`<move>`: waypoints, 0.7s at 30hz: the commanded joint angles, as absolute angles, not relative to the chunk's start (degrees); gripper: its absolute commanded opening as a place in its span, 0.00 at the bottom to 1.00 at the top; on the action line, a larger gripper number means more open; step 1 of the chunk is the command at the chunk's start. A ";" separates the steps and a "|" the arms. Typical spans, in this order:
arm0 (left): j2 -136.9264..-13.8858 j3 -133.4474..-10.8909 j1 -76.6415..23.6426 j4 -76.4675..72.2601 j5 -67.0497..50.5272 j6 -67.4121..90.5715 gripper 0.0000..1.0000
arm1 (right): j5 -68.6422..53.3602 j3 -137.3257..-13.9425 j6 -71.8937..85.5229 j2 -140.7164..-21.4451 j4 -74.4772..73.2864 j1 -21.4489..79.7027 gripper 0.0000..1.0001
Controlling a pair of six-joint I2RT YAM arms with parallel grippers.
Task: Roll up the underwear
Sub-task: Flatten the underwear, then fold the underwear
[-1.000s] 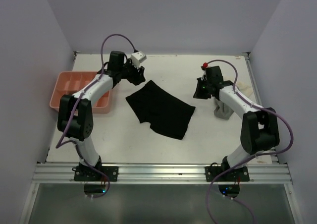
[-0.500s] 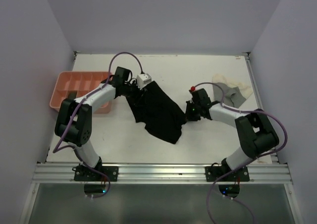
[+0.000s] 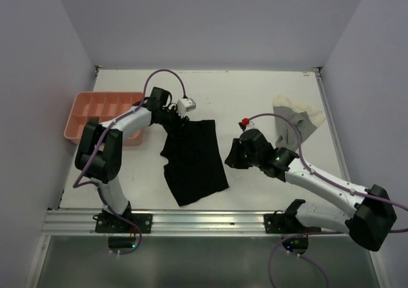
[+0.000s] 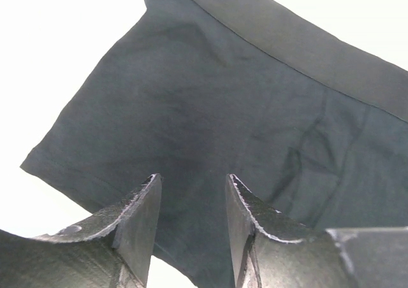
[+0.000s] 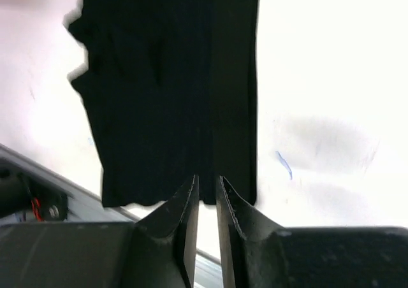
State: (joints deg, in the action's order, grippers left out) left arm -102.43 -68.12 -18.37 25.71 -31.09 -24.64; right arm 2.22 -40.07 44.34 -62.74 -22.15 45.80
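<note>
A black underwear (image 3: 193, 160) lies spread flat on the white table, a long piece running toward the front edge. My left gripper (image 3: 180, 123) hovers at its far edge, jaws part open. In the left wrist view the black cloth (image 4: 242, 97) fills the space beyond the open gripper (image 4: 191, 180). My right gripper (image 3: 229, 155) sits at the cloth's right edge. In the right wrist view its gripper (image 5: 207, 180) has jaws a narrow gap apart, with bare table between them and the flat cloth (image 5: 166, 97) just beyond. Cream and grey underwear (image 3: 296, 119) lies at the back right.
A pink compartment tray (image 3: 102, 116) stands at the left, beside the left arm. The metal front rail (image 3: 204, 221) runs along the near table edge, also in the right wrist view (image 5: 38, 192). Purple cables loop over both arms.
Both grippers dragged the black underwear toward the front and laid it flat. The left jaws now stand open. The right arm swung forward and left, off the cream garments' side.
</note>
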 commanded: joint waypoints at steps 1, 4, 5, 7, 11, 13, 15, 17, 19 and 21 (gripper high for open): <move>-105.89 -73.81 -16.71 21.98 -30.93 -24.09 0.50 | 9.59 -49.55 34.65 -70.18 -22.68 43.16 0.25; -111.07 -82.33 -13.64 25.29 -33.21 -24.08 0.53 | 4.85 -57.99 28.14 -80.81 -20.84 38.25 0.33; -112.31 -86.27 -12.84 26.36 -35.57 -25.82 0.55 | 1.96 -61.49 25.60 -82.86 -19.52 35.71 0.37; -114.87 -89.28 -10.82 27.51 -35.69 -26.89 0.56 | 0.54 -64.15 23.30 -86.90 -17.24 33.50 0.45; -118.47 -96.04 -9.49 30.49 -35.07 -30.49 0.57 | -5.96 -73.44 17.51 -100.15 -13.72 27.78 0.49; -120.14 -97.38 -9.06 31.81 -35.51 -30.85 0.57 | -9.30 -78.72 15.22 -104.13 -13.54 27.42 0.49; -120.85 -97.03 -8.70 31.12 -35.77 -31.11 0.57 | -12.47 -80.94 12.13 -108.88 -11.52 27.42 0.49; -121.46 -96.59 -8.53 30.94 -36.47 -31.55 0.57 | -14.93 -83.31 8.64 -111.52 -8.90 27.33 0.49; -122.34 -96.42 -8.18 30.85 -37.35 -31.64 0.57 | -18.08 -85.42 5.38 -115.13 -8.88 27.33 0.49; -123.30 -96.33 -7.82 30.59 -39.37 -31.20 0.57 | -20.82 -86.22 0.47 -117.15 -6.69 27.33 0.50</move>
